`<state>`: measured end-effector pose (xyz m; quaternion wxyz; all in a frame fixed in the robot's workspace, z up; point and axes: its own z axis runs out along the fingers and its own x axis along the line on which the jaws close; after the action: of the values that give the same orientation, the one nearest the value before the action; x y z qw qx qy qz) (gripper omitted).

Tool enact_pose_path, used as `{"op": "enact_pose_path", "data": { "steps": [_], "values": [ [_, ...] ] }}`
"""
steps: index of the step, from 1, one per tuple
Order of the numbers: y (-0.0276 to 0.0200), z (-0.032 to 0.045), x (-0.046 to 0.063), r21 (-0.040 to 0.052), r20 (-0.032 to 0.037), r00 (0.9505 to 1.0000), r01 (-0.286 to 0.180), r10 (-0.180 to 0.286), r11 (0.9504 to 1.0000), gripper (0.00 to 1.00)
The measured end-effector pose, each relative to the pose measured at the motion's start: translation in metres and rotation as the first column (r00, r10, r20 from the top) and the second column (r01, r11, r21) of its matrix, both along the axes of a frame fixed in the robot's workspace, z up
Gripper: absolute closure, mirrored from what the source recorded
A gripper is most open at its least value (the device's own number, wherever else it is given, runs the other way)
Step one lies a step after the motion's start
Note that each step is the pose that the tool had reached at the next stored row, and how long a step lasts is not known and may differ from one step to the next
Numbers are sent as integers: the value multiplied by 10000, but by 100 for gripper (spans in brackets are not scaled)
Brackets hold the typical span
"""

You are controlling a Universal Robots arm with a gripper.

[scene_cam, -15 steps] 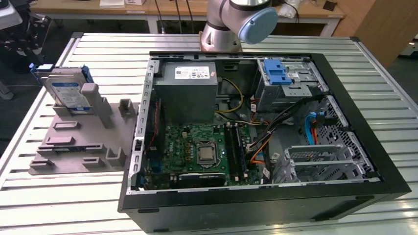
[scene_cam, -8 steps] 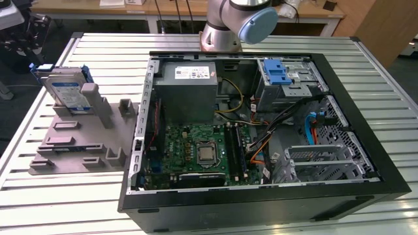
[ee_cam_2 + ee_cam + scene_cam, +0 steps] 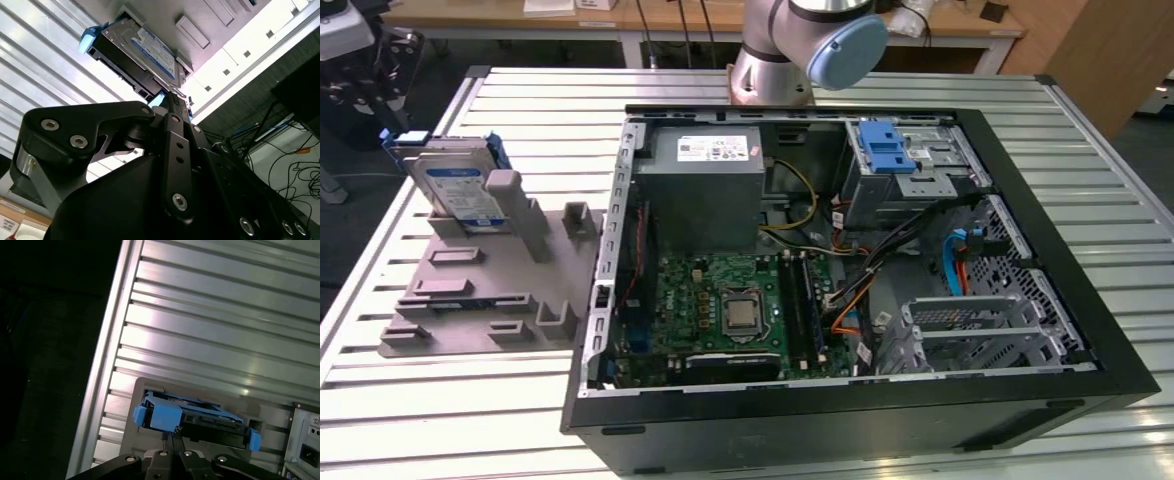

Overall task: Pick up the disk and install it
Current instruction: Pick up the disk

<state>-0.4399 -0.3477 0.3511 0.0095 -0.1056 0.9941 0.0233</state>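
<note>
The disk (image 3: 460,190) stands on edge in a grey holder (image 3: 467,290) on the table, at the exterior view's left. It is silver-grey with a white-and-blue label and blue side rails. My gripper (image 3: 169,436) is just off the disk's (image 3: 200,417) blue-railed end, fingertips pressed together and holding nothing. In the second wrist view the black fingers (image 3: 172,107) point at the edge of the disk (image 3: 145,47). A small gap separates them from it.
An open computer case (image 3: 1067,250) lies on the slatted metal table (image 3: 494,100), to the right of the holder. Inside are a grey power supply box (image 3: 707,190), a motherboard (image 3: 720,310), loose cables and a metal drive bay with a blue latch (image 3: 897,150).
</note>
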Motion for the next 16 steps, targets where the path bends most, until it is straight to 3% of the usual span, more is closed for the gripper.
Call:
{"op": "enact_pose_path", "data": {
  "steps": [16],
  "values": [
    [0,0,0,0,-1,9964,-845,845,9964,89]
  ]
}}
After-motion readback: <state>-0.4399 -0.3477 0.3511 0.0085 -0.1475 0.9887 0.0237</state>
